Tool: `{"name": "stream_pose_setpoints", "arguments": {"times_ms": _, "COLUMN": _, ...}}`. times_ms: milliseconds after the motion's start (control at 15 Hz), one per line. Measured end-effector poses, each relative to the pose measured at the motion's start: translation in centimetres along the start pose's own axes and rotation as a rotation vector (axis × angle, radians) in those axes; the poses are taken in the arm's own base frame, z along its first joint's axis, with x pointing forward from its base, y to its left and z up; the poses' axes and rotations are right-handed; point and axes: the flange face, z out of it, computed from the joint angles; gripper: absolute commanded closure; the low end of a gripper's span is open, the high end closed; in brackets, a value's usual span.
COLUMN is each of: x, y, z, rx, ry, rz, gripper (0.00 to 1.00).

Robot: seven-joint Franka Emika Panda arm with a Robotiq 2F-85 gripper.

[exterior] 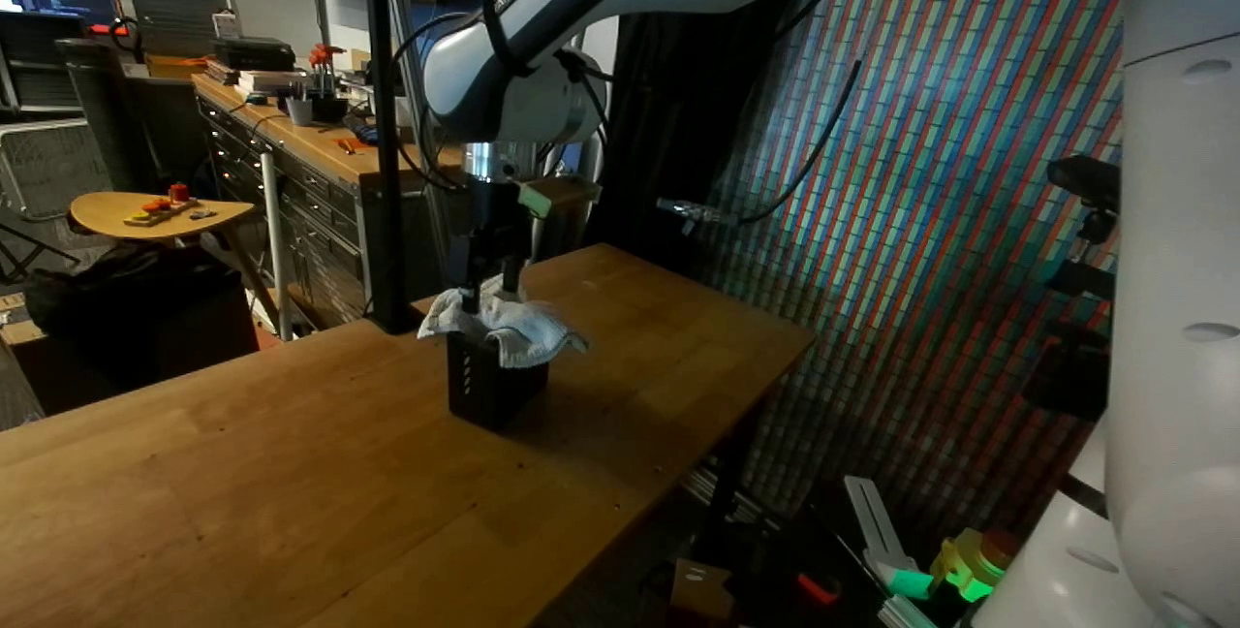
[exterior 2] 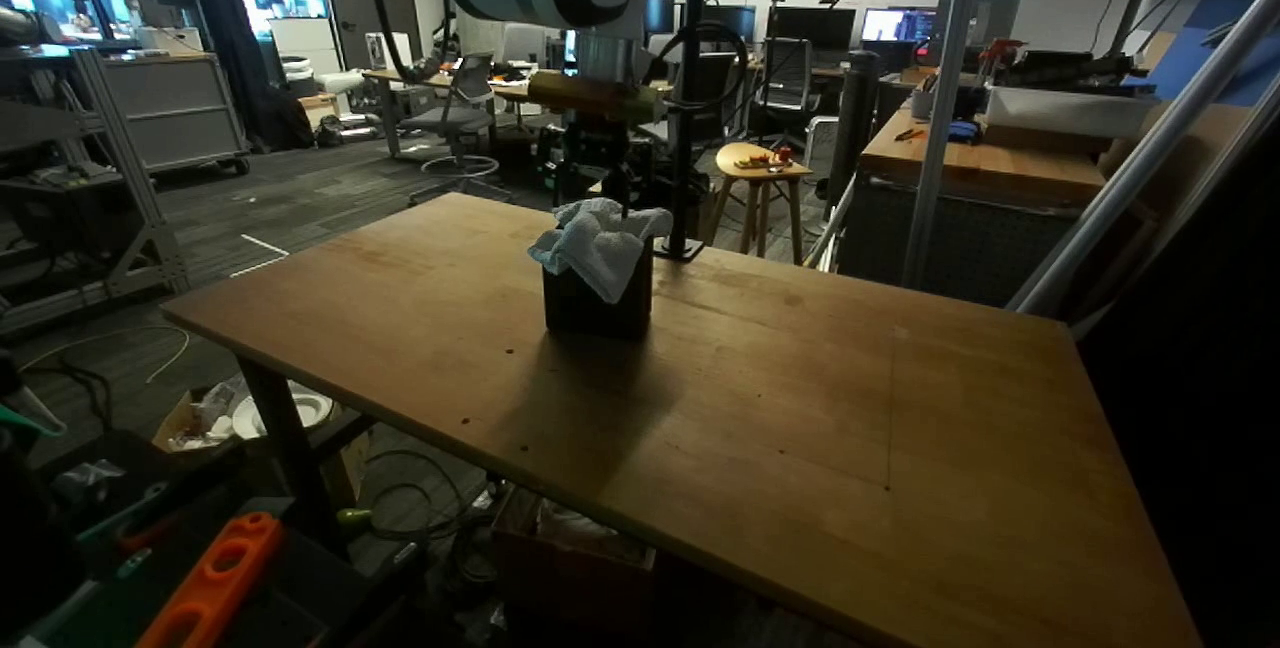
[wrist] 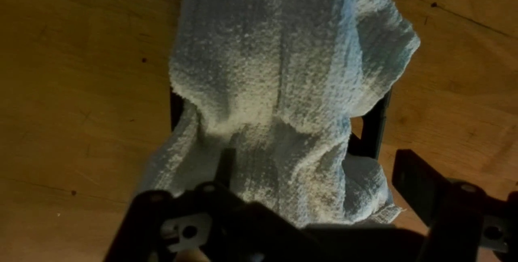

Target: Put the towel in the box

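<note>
The white-grey towel [exterior: 531,331] lies crumpled over the top of the black box [exterior: 484,390], with its edges hanging over the rim. The towel [exterior 2: 600,246] and the box [exterior 2: 598,316] show the same way in an exterior view from another side. In the wrist view the towel [wrist: 263,68] covers most of the box opening; parts of the box rim [wrist: 377,128] show at its sides. My gripper [wrist: 317,171] is open, its two fingers wide apart over the towel's near part. In an exterior view the gripper [exterior: 491,293] points down, its fingertips at the towel; contact is unclear.
The box stands on a wooden table [exterior: 291,512]. A black upright post [exterior 2: 690,128] rises from the table edge close to the box and arm. A wooden stool [exterior 2: 760,160] and a workbench [exterior: 320,153] stand beyond the table.
</note>
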Motion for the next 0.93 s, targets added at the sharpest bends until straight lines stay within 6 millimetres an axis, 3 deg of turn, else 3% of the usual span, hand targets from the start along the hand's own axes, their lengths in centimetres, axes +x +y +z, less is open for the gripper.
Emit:
{"name": "stream_pose_setpoints", "arguments": {"times_ms": 67, "x": 0.0, "y": -0.1, "z": -0.3, "rx": -0.008, "ry": -0.003, "rz": -0.008, "gripper": 0.0}}
{"name": "stream_pose_setpoints", "arguments": {"times_ms": 133, "x": 0.0, "y": -0.2, "z": -0.6, "rx": -0.013, "ry": -0.006, "rz": -0.014, "gripper": 0.1}}
{"name": "stream_pose_setpoints", "arguments": {"times_ms": 200, "x": 0.0, "y": -0.3, "z": -0.9, "rx": -0.019, "ry": -0.007, "rz": -0.019, "gripper": 0.27}}
{"name": "stream_pose_setpoints", "arguments": {"times_ms": 733, "x": 0.1, "y": -1.1, "z": -2.9, "rx": -0.077, "ry": -0.008, "rz": -0.069, "gripper": 0.88}}
{"name": "stream_pose_setpoints", "arguments": {"times_ms": 933, "x": 0.3, "y": -1.6, "z": -3.6, "rx": -0.102, "ry": -0.005, "rz": -0.093, "gripper": 0.95}}
